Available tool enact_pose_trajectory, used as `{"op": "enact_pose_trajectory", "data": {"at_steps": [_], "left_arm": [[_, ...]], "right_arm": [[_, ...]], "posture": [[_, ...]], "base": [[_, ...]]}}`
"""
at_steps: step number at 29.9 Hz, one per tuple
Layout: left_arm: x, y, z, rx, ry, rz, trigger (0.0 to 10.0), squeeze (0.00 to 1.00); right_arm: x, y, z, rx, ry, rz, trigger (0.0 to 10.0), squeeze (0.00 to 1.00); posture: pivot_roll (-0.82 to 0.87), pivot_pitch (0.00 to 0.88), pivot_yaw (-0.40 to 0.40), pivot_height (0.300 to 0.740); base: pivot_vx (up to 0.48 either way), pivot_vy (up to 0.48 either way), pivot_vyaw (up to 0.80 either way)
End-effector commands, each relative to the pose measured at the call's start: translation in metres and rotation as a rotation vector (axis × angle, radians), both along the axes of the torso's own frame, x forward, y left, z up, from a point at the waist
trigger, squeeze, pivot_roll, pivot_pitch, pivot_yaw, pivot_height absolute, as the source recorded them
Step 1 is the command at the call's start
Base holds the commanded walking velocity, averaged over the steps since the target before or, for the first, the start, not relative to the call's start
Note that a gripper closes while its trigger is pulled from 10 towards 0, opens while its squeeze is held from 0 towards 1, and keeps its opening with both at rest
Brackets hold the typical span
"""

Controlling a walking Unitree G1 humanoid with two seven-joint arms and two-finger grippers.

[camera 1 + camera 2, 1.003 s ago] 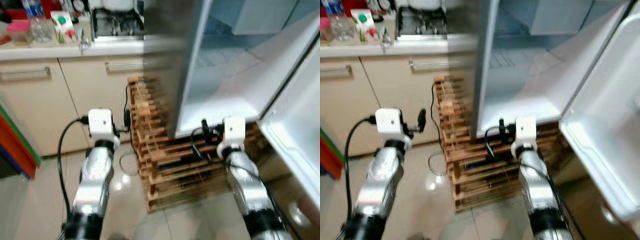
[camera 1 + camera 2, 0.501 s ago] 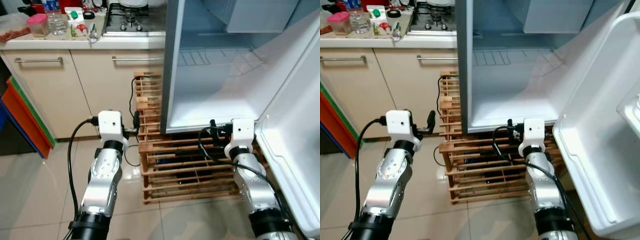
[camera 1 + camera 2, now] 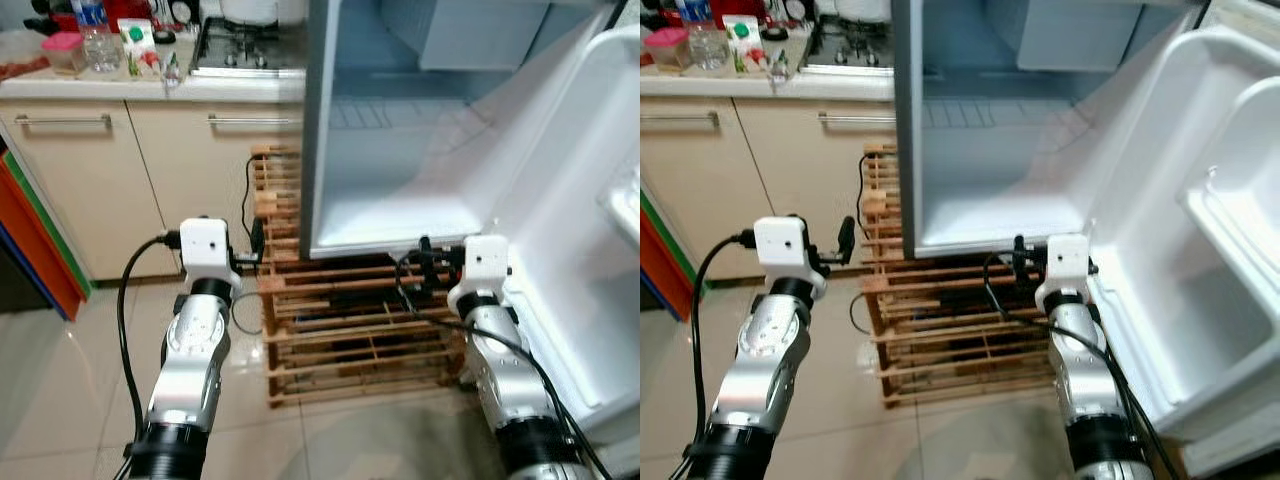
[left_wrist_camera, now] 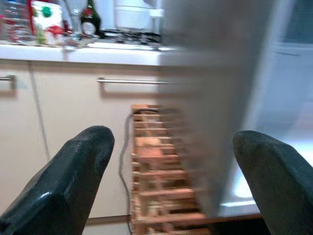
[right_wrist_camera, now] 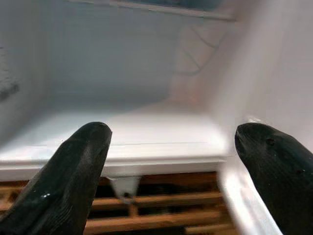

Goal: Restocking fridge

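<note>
Both hands spread wide, grasping nothing, before the open fridge [image 3: 400,190].
Left hand [image 4: 166,181] hovers low with the wooden pallet rack [image 3: 350,330] just ahead of it and the beige cabinets [image 3: 100,190] beyond; the desk [image 3: 100,85] with bottles sits higher up. Right hand [image 5: 171,176] faces the fridge's bare bottom compartment, with the swung-out fridge door [image 3: 1180,260] just to its right.

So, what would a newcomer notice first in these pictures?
First the fridge, its door swung wide to the robot's right and its lit inside bare. It stands on a wooden pallet, beside beige cabinets with bottles and a stove on top. Both grippers, left and right, hang open and hold nothing before the fridge.
</note>
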State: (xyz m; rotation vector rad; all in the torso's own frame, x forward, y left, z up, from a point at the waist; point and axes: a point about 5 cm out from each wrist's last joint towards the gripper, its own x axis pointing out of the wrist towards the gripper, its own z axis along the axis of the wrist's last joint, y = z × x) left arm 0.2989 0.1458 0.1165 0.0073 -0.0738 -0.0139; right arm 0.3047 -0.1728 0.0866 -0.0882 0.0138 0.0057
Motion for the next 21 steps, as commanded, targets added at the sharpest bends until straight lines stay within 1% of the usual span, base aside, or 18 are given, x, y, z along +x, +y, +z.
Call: {"op": "enact_pose_trajectory", "data": {"at_steps": [1, 3, 11, 19, 21], "left_arm": [[0.002, -0.004, -0.001, -0.013, 0.011, -0.006, 10.0, 0.0], [0.002, -0.004, -0.003, -0.023, 0.019, -0.007, 10.0, 0.0], [0.001, -0.004, -0.004, -0.036, 0.026, -0.004, 10.0, 0.0], [0.0, -0.004, -0.005, -0.031, 0.034, -0.003, 10.0, 0.0], [0.0, -0.004, -0.005, -0.031, 0.035, -0.003, 10.0, 0.0]], "right_arm": [[-0.001, -0.006, 0.001, -0.002, -0.005, -0.02, 10.0, 0.0], [-0.001, -0.007, 0.0, -0.004, -0.005, -0.022, 10.0, 0.0], [-0.004, -0.01, -0.003, -0.008, 0.003, -0.028, 10.0, 0.0], [-0.004, -0.021, -0.003, -0.024, 0.007, -0.048, 10.0, 0.0], [-0.005, -0.026, -0.003, -0.037, 0.01, -0.058, 10.0, 0.0]], "posture": [[-0.05, 0.0, -0.056, 0.74], [-0.05, 0.0, -0.057, 0.74], [-0.05, 0.0, -0.055, 0.74], [-0.06, 0.0, -0.051, 0.74], [-0.06, 0.0, -0.048, 0.74]], "base": [[0.349, -0.266, 0.0], [0.319, 0.0, 0.0], [0.0, 0.0, 0.0], [0.0, 0.0, 0.0], [0.0, 0.0, 0.0]]}}
